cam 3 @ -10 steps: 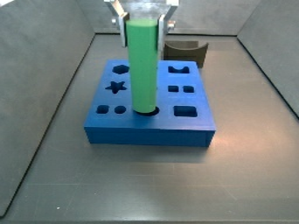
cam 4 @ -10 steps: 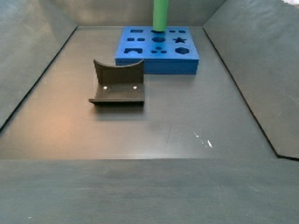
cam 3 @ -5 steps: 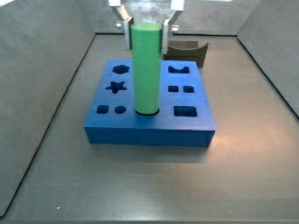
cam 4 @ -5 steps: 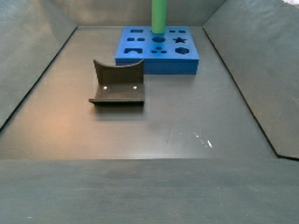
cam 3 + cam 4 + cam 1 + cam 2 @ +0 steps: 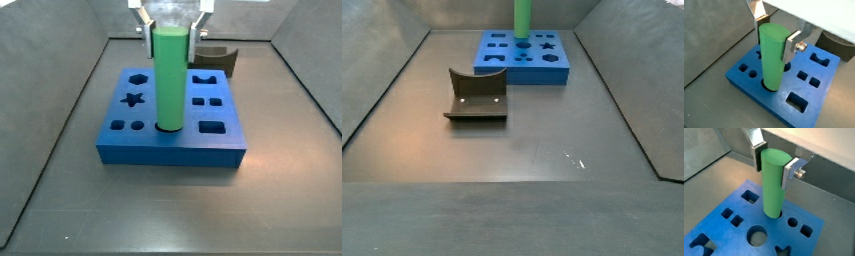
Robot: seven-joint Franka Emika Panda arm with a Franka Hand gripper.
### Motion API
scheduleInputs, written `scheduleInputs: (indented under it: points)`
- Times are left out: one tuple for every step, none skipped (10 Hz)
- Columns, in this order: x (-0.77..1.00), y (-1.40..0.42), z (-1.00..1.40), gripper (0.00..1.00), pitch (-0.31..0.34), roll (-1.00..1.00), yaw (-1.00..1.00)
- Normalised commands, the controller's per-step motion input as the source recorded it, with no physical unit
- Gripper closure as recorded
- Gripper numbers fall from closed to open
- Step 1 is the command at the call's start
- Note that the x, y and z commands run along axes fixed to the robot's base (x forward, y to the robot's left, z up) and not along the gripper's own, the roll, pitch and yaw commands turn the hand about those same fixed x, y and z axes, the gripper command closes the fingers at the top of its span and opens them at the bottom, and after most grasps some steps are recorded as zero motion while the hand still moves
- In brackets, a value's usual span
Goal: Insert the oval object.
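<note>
The oval object [image 5: 168, 80], a tall bright green peg, stands upright with its lower end just above a hole of the blue block [image 5: 171, 152]. It shows in both wrist views [image 5: 773, 60] [image 5: 773, 185] and at the far end of a side view [image 5: 523, 14]. My gripper [image 5: 775, 36] is shut on the peg's top, one silver finger [image 5: 791, 46] on each side, as a wrist view [image 5: 773, 168] and a side view [image 5: 171, 26] also show. The blue block [image 5: 543, 70] has several shaped holes [image 5: 796, 101].
The fixture [image 5: 476, 97], a dark curved bracket on a base plate, stands on the grey floor apart from the block; it shows behind the block in a side view [image 5: 214, 57]. Grey walls [image 5: 60, 90] enclose the floor on the sides and back.
The gripper and the peg's top have shifted slightly to the right in a side view. The peg's lower end stays at the same hole.
</note>
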Motion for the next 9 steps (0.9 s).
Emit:
scheduleInputs:
  points:
    - [-0.12,-0.03,-0.11,1.0,-0.077,0.0,0.11]
    - [-0.01,-0.05,-0.12,1.0,-0.047,0.0,0.09]
    - [0.01,-0.1,-0.16,1.0,-0.019,0.0,0.05]
    - [0.13,-0.1,-0.2,1.0,0.0,0.0,0.02]
    - [0.16,-0.05,-0.25,1.0,0.0,0.0,0.04]
    - [0.13,-0.03,-0.27,1.0,0.0,0.0,0.04]
    - [0.11,-0.01,-0.28,1.0,-0.006,0.0,0.04]
    - [0.03,0.0,-0.26,1.0,-0.026,0.0,0.04]
    - [0.0,0.0,-0.25,1.0,-0.051,0.0,0.04]
